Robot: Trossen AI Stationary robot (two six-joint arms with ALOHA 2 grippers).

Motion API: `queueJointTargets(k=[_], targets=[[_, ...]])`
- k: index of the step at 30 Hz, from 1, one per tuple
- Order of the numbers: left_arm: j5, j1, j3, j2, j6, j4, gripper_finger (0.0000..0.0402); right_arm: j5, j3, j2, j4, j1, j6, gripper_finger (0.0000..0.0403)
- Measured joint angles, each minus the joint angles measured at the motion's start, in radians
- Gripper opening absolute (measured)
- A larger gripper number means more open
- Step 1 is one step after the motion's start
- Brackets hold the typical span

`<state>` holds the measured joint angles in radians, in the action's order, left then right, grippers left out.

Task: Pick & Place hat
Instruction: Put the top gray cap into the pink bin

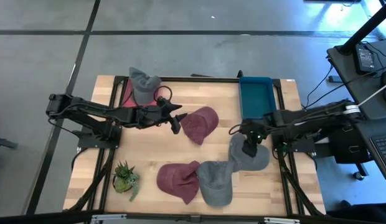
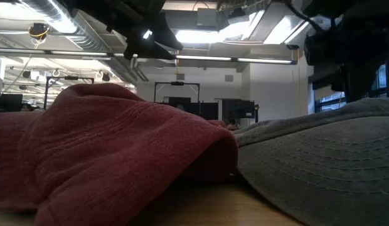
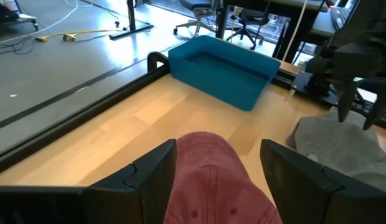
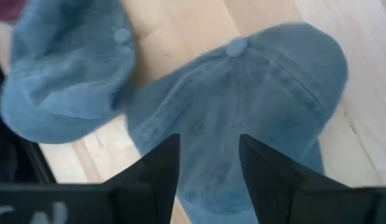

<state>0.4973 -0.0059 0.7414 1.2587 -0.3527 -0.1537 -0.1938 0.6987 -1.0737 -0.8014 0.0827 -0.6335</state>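
The right gripper (image 1: 249,149) hangs, fingers apart, over the grey hat (image 1: 255,157) on the bench's right. It overlaps another grey hat (image 1: 215,180), which may get dragged along. The left gripper (image 1: 175,126), fingers apart, waits beside a red hat (image 1: 200,124).

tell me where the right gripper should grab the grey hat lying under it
Best guess: pinch the soft crown of the grey hat, coming straight down from above. It lies flat on the table with its top button facing up, so no edge stands up to take from the side. The right gripper hangs open over the crown, jaws either side of a fold of cloth. Keep clear of the second grey hat overlapping it.
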Motion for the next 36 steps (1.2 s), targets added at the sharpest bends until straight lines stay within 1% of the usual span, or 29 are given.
queueJointTargets(k=[3,6,8,10,12,14,16,23,27,30,33,36], targets=[[0.0,0.0,0.0,0.0,0.0,0.0,0.0227,0.009,0.0,-0.016,-0.007,-0.016,0.02,0.0203],[0.0,0.0,0.0,0.0,0.0,0.0,0.0227,0.06,0.0,-0.027,-0.004,-0.025,0.032,0.0244],[-0.001,0.0,0.0,0.0,0.0,0.001,0.0228,0.063,0.0,-0.029,-0.005,-0.025,0.047,0.0265],[-0.001,0.0,0.0,0.0,0.0,0.0,0.0228,0.039,0.01,-0.029,-0.034,-0.025,0.092,0.028],[-0.001,0.0,0.0,0.0,0.0,0.0,0.0226,0.056,0.032,-0.029,-0.069,-0.024,0.112,0.0289],[0.0,0.0,0.0,0.0,0.0,0.0,0.0225,0.142,0.046,-0.031,-0.097,-0.024,0.1,0.0292],[-0.001,0.0,0.0,0.0,0.0,0.001,0.0224,0.195,0.047,-0.041,-0.105,-0.025,0.092,0.0292],[-0.001,0.0,0.0,0.0,0.0,0.002,0.0224,0.201,0.047,-0.153,-0.09,0.005,0.051,0.0293],[-0.001,0.0,0.0,0.0,0.007,0.004,0.0224,0.209,0.047,-0.239,-0.082,0.02,0.007,0.0286],[-0.001,0.0,0.0,0.0,0.01,0.004,0.0224,0.252,0.047,-0.287,-0.078,0.018,-0.009,0.0267],[-0.001,0.0,0.0,0.0,0.01,0.003,0.0225,0.254,0.047,-0.301,-0.074,0.019,0.001,0.0222],[-0.001,0.0,0.0,0.0,-0.004,0.001,0.0227,0.253,0.047,-0.299,-0.067,0.019,0.014,0.0155]])
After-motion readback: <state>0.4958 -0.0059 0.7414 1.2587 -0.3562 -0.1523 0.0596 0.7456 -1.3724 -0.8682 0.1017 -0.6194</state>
